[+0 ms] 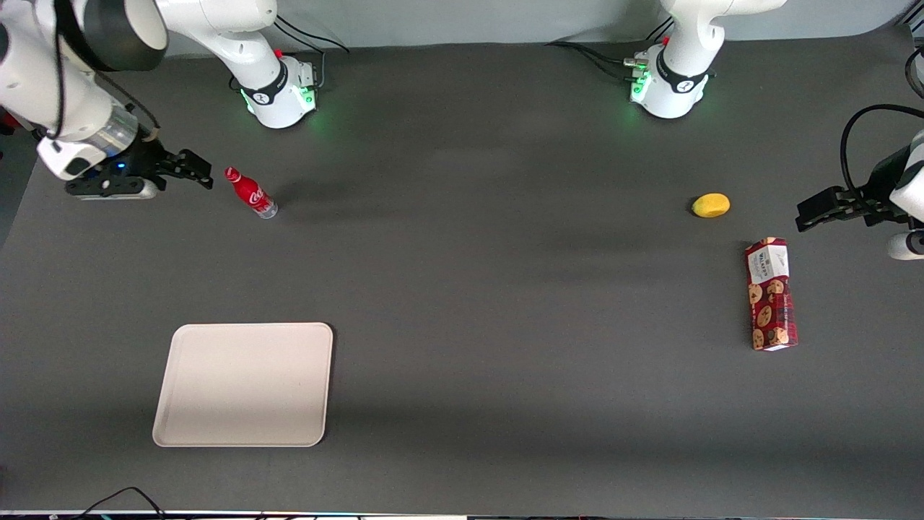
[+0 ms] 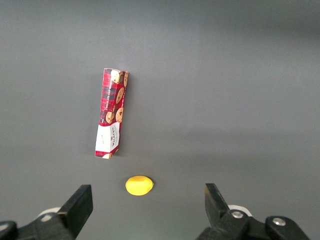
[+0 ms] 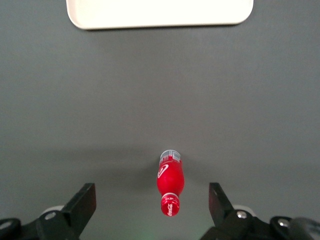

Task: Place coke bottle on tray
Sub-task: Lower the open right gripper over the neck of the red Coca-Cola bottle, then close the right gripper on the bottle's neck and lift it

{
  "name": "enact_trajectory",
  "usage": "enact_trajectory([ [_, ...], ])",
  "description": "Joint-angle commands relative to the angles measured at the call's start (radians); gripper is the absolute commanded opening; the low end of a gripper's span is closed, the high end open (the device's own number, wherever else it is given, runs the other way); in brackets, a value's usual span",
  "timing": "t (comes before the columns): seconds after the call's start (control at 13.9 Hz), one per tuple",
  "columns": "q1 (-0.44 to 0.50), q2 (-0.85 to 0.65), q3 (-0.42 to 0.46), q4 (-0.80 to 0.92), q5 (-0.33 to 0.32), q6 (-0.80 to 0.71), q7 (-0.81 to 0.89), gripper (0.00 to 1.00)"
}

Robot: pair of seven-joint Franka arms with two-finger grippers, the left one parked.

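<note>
Red-capped coke bottle (image 3: 170,184) stands between the spread-apart claw (image 3: 152,205), tray (image 3: 160,20) partly cut off.

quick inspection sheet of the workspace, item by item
surface: dark grey table, flat, no spills seen
job's things: coke bottle stands on the table, not on the tray; the tray is nearer the front camera, with nothing on it
clutter: yellow fruit and red cookie box lying flat, both toward the parked arm's end
grippers: the right arm's hand is open high above the bottle, not touching it; the wrist view shows the bottle between its fingers
cables: black cables at the arm bases, one cable at the table's near edge
surroundings: grey wall
</note>
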Motion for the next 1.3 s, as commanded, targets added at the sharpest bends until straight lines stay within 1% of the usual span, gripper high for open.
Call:
enact_trajectory([
  [0.0, 0.002, -0.108, 0.000, -0.204, -0.011, 0.136, -0.025, 1.00],
  [0.14, 0.002, -0.112, 0.000, -0.268, -0.011, 0.185, -0.025, 1.00],
  [0.36, 0.002, -0.101, 0.013, -0.373, -0.012, 0.306, -0.025, 1.00],
  [0.58, 0.001, -0.084, 0.017, -0.416, -0.012, 0.340, -0.025, 1.00],
  [0.79, -0.001, -0.072, 0.017, -0.434, -0.012, 0.340, -0.023, 1.00],
  [1.23, -0.010, -0.023, 0.017, -0.437, -0.012, 0.343, -0.023, 1.00],
])
